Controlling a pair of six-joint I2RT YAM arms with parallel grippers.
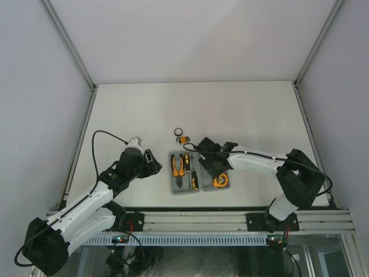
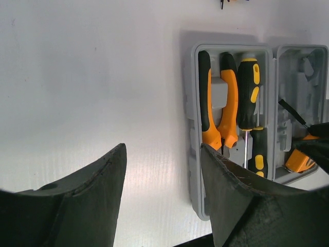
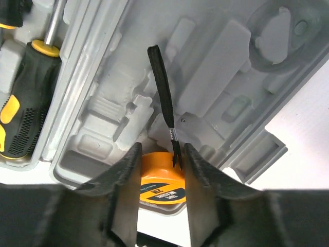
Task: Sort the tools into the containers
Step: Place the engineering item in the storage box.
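The tape measure (image 3: 157, 180) sits at the near end of the case's (image 3: 241, 62) right half. Its black wrist strap (image 3: 160, 87) trails up over the moulded recesses. I judge it compact, hard-shelled and a bit slick, and heavier than it looks. The flat sides are the place to pinch, not the floppy strap. My right claw (image 3: 162, 150) is still closing and does not have it yet. My left claw (image 2: 163, 150) hangs spread and empty over the table (image 2: 77, 77) beside the case.
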